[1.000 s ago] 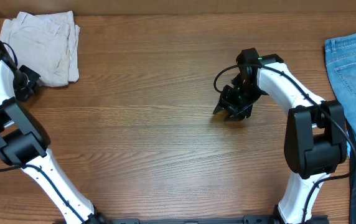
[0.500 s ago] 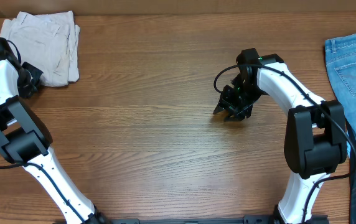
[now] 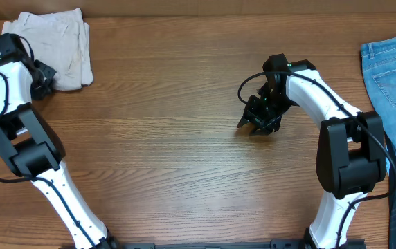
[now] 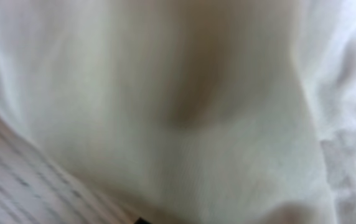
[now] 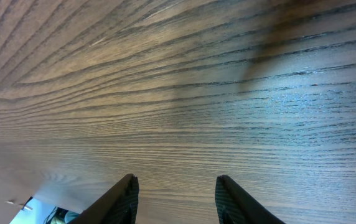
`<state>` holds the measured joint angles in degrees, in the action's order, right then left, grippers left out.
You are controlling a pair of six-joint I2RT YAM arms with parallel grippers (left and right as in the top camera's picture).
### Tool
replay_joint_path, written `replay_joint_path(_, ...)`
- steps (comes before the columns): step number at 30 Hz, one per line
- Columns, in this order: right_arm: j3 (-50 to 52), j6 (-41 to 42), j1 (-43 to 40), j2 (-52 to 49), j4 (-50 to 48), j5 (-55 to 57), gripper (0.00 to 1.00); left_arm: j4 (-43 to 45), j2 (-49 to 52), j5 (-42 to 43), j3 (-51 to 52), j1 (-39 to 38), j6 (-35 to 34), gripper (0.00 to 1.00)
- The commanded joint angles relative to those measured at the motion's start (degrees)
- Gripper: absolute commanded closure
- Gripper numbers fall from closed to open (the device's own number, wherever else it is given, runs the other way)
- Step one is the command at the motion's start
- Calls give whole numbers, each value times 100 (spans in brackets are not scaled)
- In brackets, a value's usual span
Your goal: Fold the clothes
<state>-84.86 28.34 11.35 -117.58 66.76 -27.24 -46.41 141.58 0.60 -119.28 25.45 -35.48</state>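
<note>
At the far edge of the table (image 3: 170,159), on the left arm's side, the beige shorts (image 3: 56,45) are lying in a folded, slightly rumpled bundle, with layered edges showing along the near side. The left gripper (image 3: 46,72) is sitting right at the near left edge of that bundle, touching the cloth. Its jaws are closed together. Whether any fabric is caught between them I cannot tell, since the overhead view is hiding the fingertips. The left wrist camera is showing almost nothing but pale, blurred shorts (image 4: 165,93) pressed close to the lens, with a sliver of wood grain from the table (image 4: 16,186) peeking in at the lower left corner.

Well apart from the shorts, near the middle of the table and toward the right arm's side, the right gripper (image 3: 257,124) is pointing down at the bare wood. Its wrist camera is showing the right gripper (image 5: 177,186) with its two dark fingers (image 5: 125,199) standing apart, nothing between them, and only the brown grain of the table (image 5: 184,93) spreading out beyond.

Farther out, at the table's right edge, a pair of blue jeans (image 3: 392,69) is lying flat and running partly out of view, well away from both grippers.
</note>
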Motion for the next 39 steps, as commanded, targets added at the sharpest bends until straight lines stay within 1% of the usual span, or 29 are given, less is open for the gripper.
replay_joint_path(1, -103, 17, 22, 212, 11, -68, 56, 101, 120, 0, -33, -155, -140, 96)
replay_joint_path(4, -103, 15, 22, 212, 17, -68, 55, 52, 120, -70, -33, -151, -133, 96)
replay_joint_path(9, -103, 15, 22, 212, 66, -68, 56, -42, 120, -122, -33, -48, 127, 96)
replay_joint_path(14, -103, 15, 22, 212, 87, -68, 56, -133, 120, -122, -33, 48, 168, 96)
replay_joint_path(18, -103, 15, 22, 212, 105, -68, 56, -131, 120, -212, -35, 122, 382, 92)
replay_joint_path(23, -103, 15, 22, 212, 114, -68, 56, -114, 120, -424, -35, 166, 614, 91)
replay_joint_path(27, -103, 15, 22, 212, 155, -68, 57, 2, 120, -420, -35, 164, 850, 91)
replay_joint_path(35, -103, 20, 22, 212, 236, -74, 57, 269, 120, -420, -35, 164, 986, 90)
replay_joint_path(38, -103, 22, 22, 212, 256, -90, 57, 278, 120, -422, -35, 164, 1097, 88)
replay_joint_path(39, -103, 22, 22, 212, 256, -90, 57, 264, 120, -420, -35, 164, 1113, 85)
